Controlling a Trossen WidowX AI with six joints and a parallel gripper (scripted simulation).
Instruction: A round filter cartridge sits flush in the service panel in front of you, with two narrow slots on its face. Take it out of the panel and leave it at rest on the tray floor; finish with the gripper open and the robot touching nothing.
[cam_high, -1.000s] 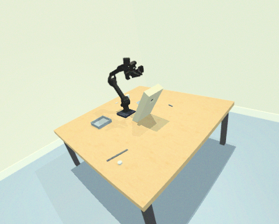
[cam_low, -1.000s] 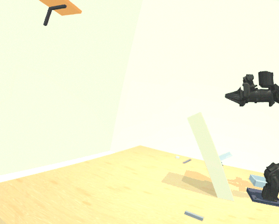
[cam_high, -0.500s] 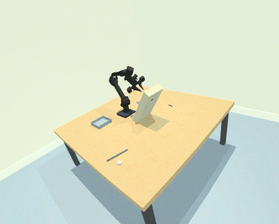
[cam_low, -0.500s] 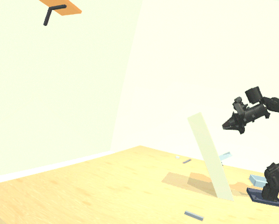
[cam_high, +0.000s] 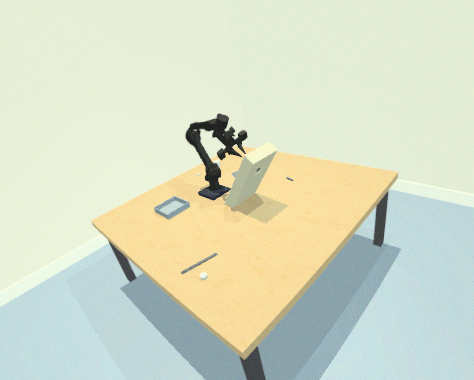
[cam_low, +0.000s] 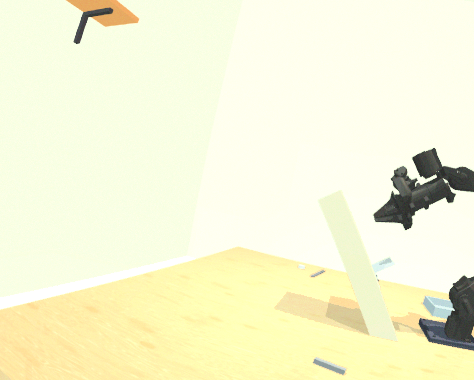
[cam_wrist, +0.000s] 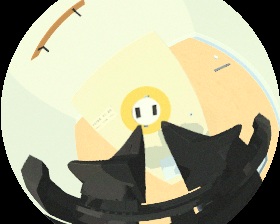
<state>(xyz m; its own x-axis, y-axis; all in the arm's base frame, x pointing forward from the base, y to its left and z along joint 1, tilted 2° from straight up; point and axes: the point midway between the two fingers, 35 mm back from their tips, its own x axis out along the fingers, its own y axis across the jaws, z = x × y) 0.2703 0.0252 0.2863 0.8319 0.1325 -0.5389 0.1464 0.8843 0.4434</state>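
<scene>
The cartridge (cam_wrist: 146, 111) is a white disc with two dark slots, seated in the panel inside a yellow ring. The cream service panel (cam_high: 245, 185) (cam_low: 357, 265) (cam_wrist: 107, 97) stands tilted; its cartridge side is hidden in the top and exterior views. My gripper (cam_high: 242, 154) (cam_low: 376, 217) (cam_wrist: 151, 126) is partly open and empty, its two pointed fingertips a small gap apart. It hangs in front of the panel's upper part, clear of it in the exterior view. In the wrist view the tips appear just below the disc. The blue-grey tray (cam_high: 180, 211) (cam_low: 442, 311) sits beside the arm's base.
A light blue piece (cam_low: 383, 265) (cam_wrist: 170, 170) juts out low on the panel's robot side. A long grey rod (cam_high: 199, 263) and a white puck (cam_high: 203, 276) lie far from the arm. A short grey bar (cam_high: 289, 178) (cam_low: 329, 365) lies beyond the panel.
</scene>
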